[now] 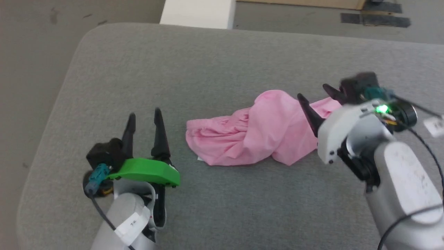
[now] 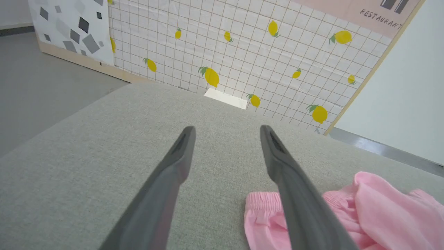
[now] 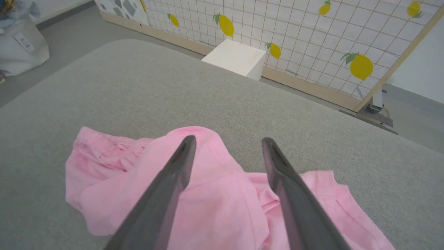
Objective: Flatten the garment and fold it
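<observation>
Garment [image 1: 256,132] lies crumpled on grey cushion [image 1: 208,62], long axis left-right. Right gripper [image 1: 313,91], jaws wide, hangs over its right end, nearer; left gripper [image 1: 145,114], also wide, stands off its left end.

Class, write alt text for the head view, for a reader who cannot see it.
A crumpled light-pink cloth garment lies bunched on a grey fabric-covered surface. The open left gripper stands apart from it on its left; the open right gripper is over its right end.
</observation>
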